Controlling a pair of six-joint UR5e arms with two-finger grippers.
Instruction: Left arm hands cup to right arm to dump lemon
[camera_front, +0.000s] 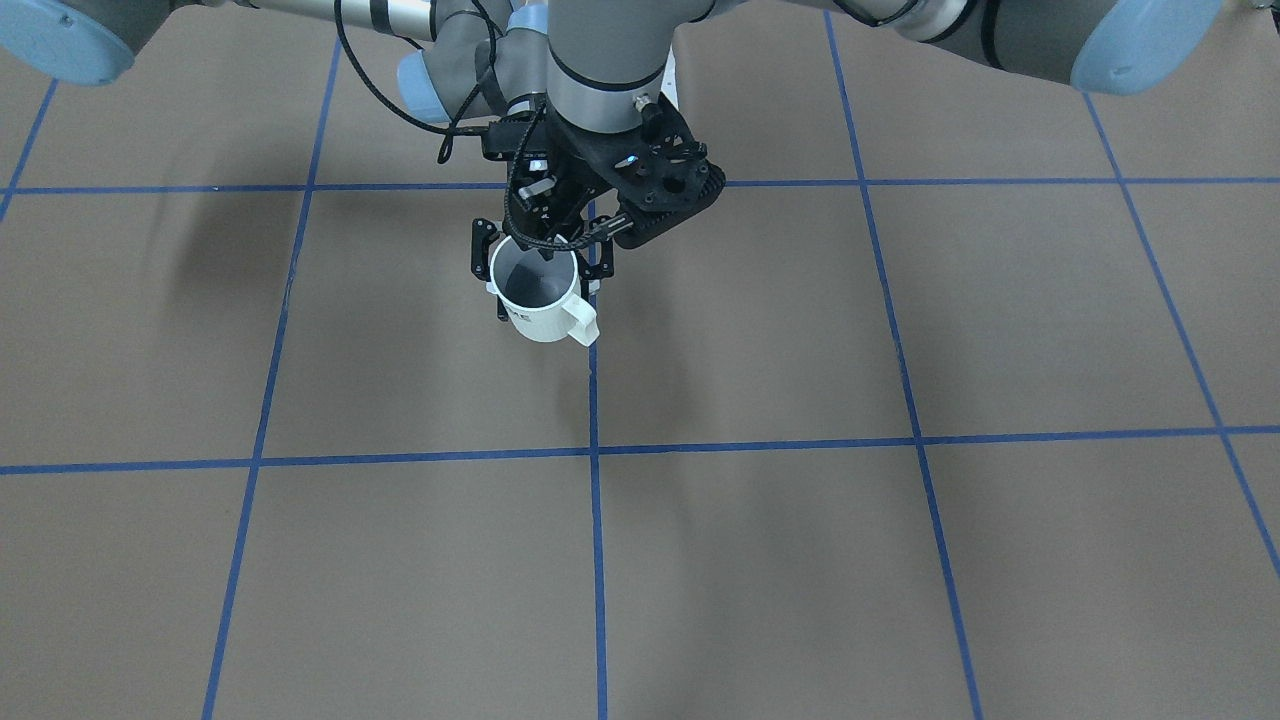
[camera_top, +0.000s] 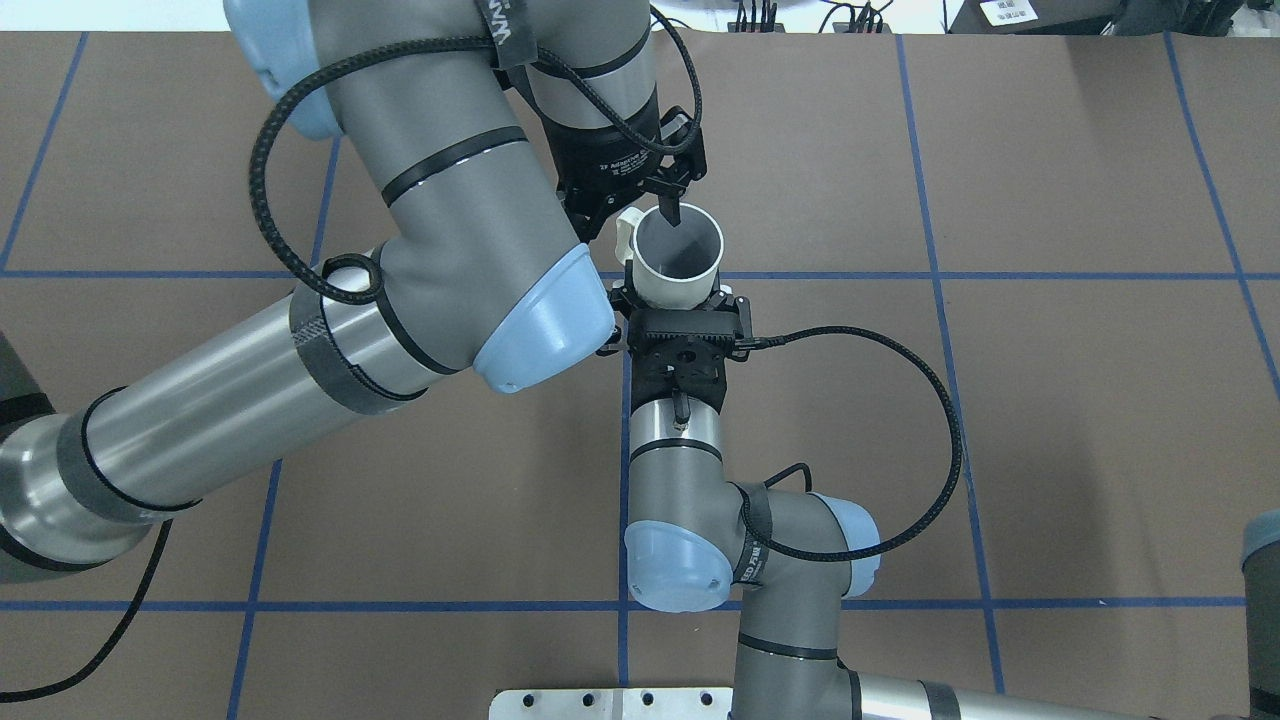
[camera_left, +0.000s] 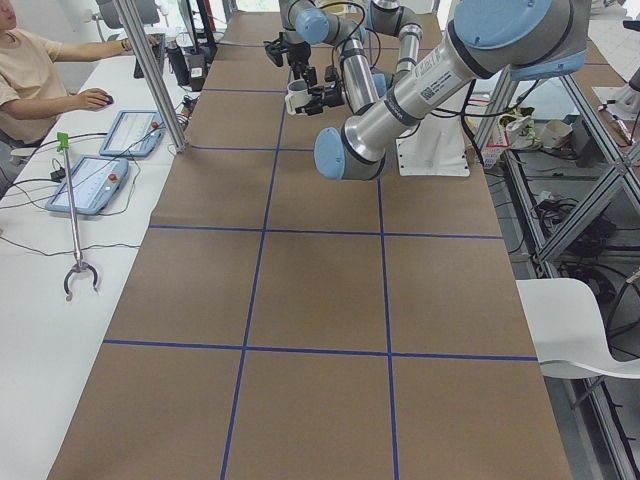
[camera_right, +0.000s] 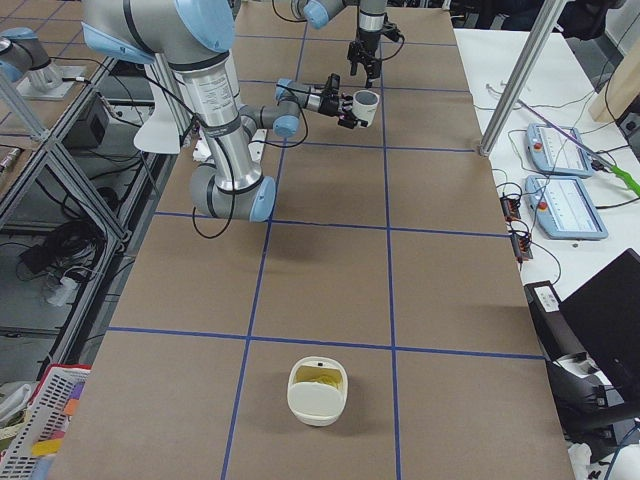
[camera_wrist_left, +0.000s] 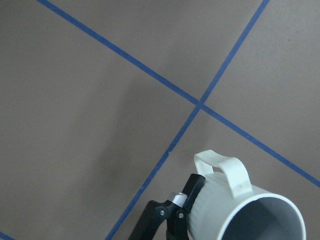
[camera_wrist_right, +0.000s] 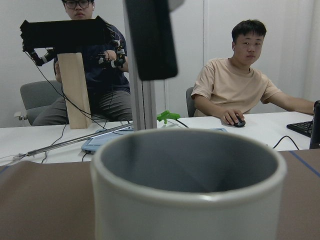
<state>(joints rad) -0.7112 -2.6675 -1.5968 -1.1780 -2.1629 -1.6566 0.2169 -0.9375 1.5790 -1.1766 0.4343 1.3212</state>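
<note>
The white cup (camera_top: 680, 262) hangs upright above the middle of the table, its handle (camera_top: 626, 232) turned toward my left arm. My left gripper (camera_top: 657, 220) is open above the cup. Neither of its fingers (camera_front: 545, 256) is inside the cup. My right gripper (camera_top: 683, 300) comes in level from the robot's side, with a finger close on each side of the cup (camera_front: 540, 300). Whether those fingers press it I cannot tell. In the right wrist view the cup (camera_wrist_right: 185, 190) fills the lower part. The lemon is hidden; what shows inside the cup is grey.
Brown table paper with a blue tape grid (camera_front: 595, 450) lies under the arms. A white bowl (camera_right: 318, 388) with something yellow in it stands far down the table toward the robot's right end. People sit at a white side table (camera_left: 40, 300) carrying control tablets (camera_left: 85, 185).
</note>
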